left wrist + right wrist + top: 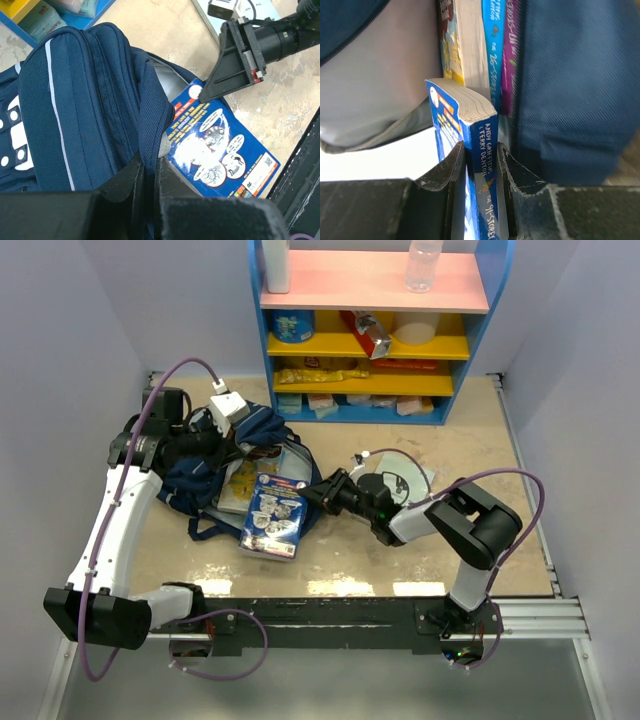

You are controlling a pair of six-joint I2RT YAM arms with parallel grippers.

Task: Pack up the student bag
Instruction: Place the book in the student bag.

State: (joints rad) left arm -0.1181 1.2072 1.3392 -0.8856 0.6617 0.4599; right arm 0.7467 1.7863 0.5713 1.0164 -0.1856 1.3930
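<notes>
The student bag (pixel 192 480), navy with a light stripe, lies open at the table's left. My left gripper (pixel 233 443) is shut on the fabric rim of its mouth (pixel 150 125), holding it up. A blue paperback (pixel 275 522) lies half in the opening, its cover showing in the left wrist view (pixel 220 147). My right gripper (pixel 319 490) is shut on that book's spine (pixel 488 137), one finger on each side. Beyond it, other books (pixel 492 55) stand inside the bag, between the grey lining (pixel 375 90) and the navy wall (pixel 570 90).
A blue shelf unit (pixel 372 335) with pink and yellow boards stands at the back, holding a bottle (pixel 424 264), packets and boxes. A white sheet with a disc (pixel 402 480) lies right of the book. Grey walls close in both sides.
</notes>
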